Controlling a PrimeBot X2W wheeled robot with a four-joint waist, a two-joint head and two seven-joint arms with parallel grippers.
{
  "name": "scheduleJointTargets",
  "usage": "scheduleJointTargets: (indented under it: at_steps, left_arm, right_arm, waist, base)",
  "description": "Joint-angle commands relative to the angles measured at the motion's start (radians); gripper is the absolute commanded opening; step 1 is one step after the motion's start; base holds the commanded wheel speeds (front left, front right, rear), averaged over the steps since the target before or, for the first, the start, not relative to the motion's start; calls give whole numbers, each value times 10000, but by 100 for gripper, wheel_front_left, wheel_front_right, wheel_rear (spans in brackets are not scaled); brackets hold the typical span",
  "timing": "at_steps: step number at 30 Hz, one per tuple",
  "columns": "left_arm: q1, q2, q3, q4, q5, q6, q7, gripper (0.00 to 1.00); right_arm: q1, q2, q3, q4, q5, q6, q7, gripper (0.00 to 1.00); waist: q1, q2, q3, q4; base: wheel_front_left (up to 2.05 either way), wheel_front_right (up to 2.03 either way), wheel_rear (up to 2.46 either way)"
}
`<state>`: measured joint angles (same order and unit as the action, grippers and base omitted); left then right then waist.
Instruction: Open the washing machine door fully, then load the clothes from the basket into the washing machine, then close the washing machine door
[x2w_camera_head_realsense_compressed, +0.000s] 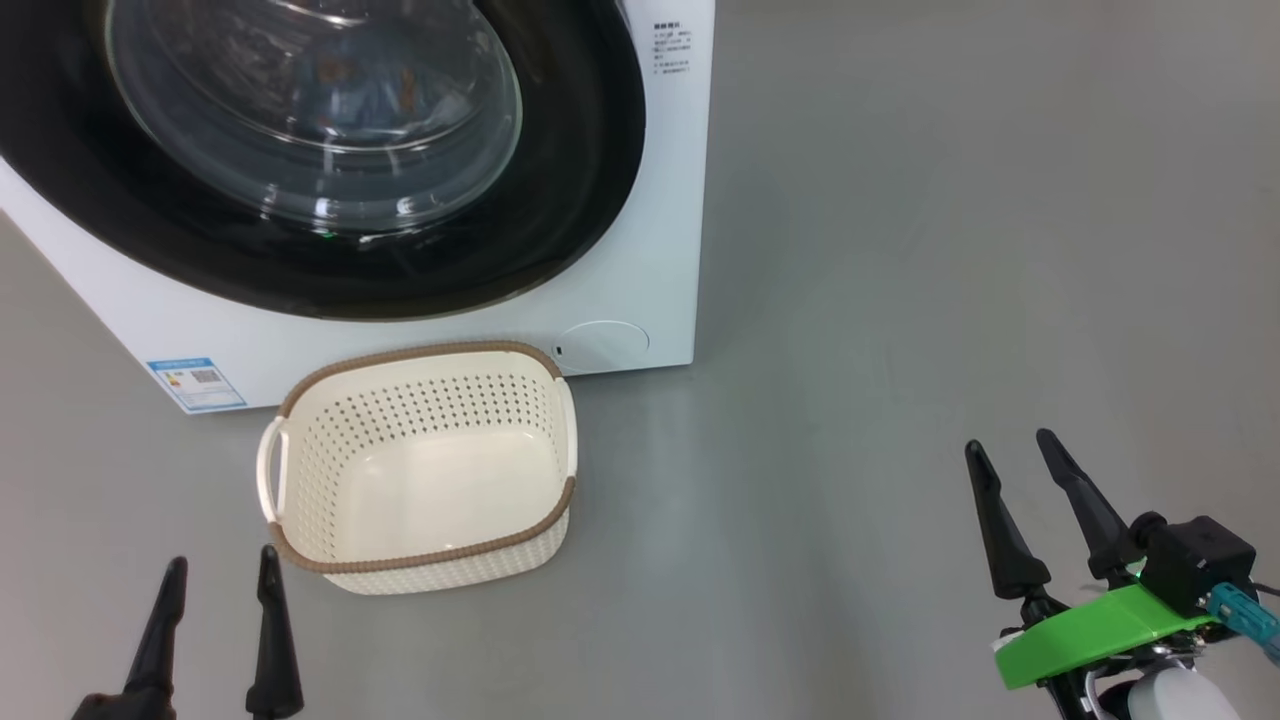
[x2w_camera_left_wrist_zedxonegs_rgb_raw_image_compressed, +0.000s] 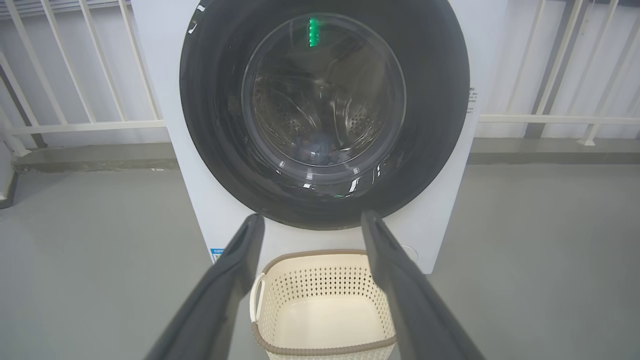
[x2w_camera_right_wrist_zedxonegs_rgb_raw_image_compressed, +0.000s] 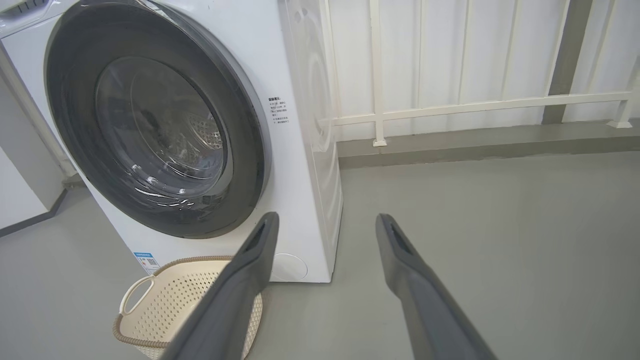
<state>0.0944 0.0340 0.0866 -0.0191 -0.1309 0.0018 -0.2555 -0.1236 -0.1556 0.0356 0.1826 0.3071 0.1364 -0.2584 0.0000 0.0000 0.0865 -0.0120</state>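
The basket (x2w_camera_head_realsense_compressed: 420, 352) ahead of the left pincer (x2w_camera_head_realsense_compressed: 223, 556) is empty and the washing machine door (x2w_camera_head_realsense_compressed: 560, 200) seems shut, so the closing step looks done, and the left pincer and the right pincer (x2w_camera_head_realsense_compressed: 1008, 440), both wide and holding nothing, should only retreat.

Grey floor (x2w_camera_head_realsense_compressed: 900, 300) under washing machine (x2w_camera_head_realsense_compressed: 640, 290) and basket (x2w_camera_head_realsense_compressed: 430, 560)
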Motion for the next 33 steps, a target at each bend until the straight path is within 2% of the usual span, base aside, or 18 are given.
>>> scheduleJointTargets:
  at_steps: [1, 16, 33]
  left_arm:
    - [-77, 162, 363, -291, -34, 81, -63, 100]
    - [96, 162, 449, -235, -40, 373, -63, 100]
    - [121, 162, 458, -159, -44, 353, -63, 100]
  right_arm:
    - [51, -16, 113, -276, -86, -57, -34, 100]
    - [35, 100, 21, -156, -149, -57, -34, 100]
    - [111, 226, -149, -124, -116, -57, -34, 100]
  waist:
    - [0, 0, -126, 102]
    - [0, 0, -226, 347]
    - [0, 0, -402, 354]
  base:
    - [0, 0, 0]
    - [0, 0, 0]
    - [0, 0, 0]
